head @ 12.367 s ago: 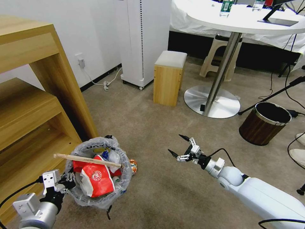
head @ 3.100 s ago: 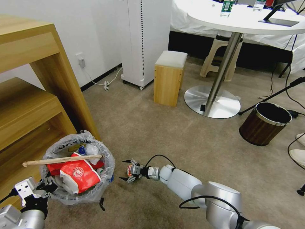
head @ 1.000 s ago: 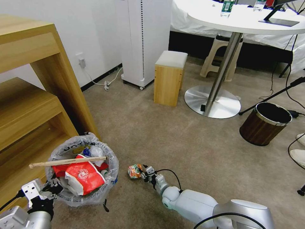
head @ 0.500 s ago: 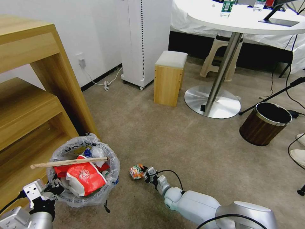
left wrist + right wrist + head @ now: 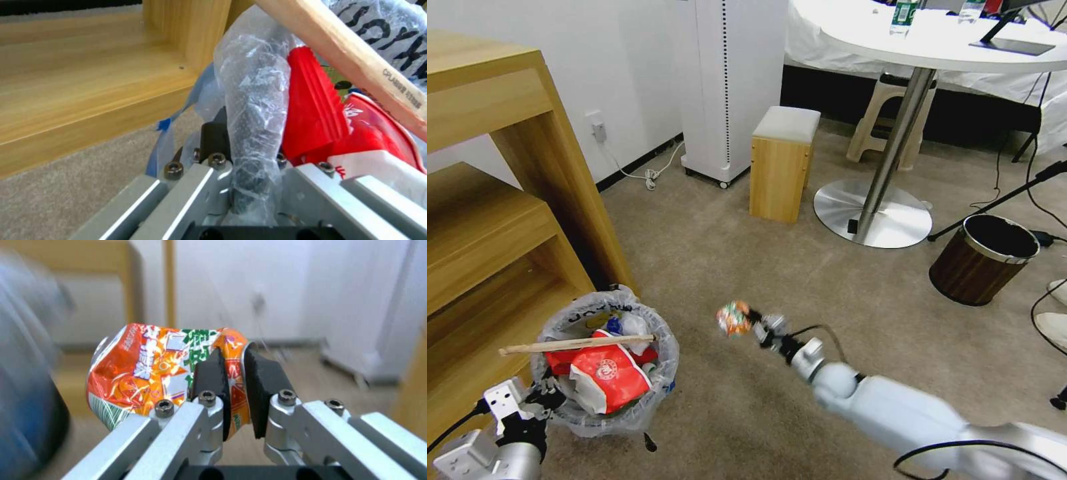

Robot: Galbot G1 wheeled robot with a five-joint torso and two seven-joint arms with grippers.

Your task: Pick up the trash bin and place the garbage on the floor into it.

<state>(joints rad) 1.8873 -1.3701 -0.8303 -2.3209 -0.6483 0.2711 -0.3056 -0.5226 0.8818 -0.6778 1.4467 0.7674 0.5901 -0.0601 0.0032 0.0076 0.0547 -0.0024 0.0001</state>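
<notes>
Orange and crushed, the can (image 5: 734,317) sits clamped in your right gripper (image 5: 755,324), raised clear of the beige carpet floor (image 5: 747,267). From the right wrist, you see the two dark pads (image 5: 209,380) pressed onto a folded edge of the can (image 5: 164,370), with most of its printed body sticking out to one side of them.

Your left gripper (image 5: 540,399) is low at the near left, pinched on the rim of the trash bin (image 5: 657,373). In the left wrist view the bag-wrapped rim (image 5: 256,133) runs straight down between the closed fingers (image 5: 215,140).

You have the bin just beside the foot of the wooden shelf unit (image 5: 507,200), to the left of the lifted can and apart from it. Its clear liner bag (image 5: 587,313) with black lettering spills over the edge. Inside lie a red wrapper (image 5: 607,380) and a wooden stick (image 5: 574,345) laid across the top, one end poking out past the rim toward the shelf.

Well off to the right stands a brown wood-look bin (image 5: 980,260) with a metal rim, near the round base of the table (image 5: 872,213).
</notes>
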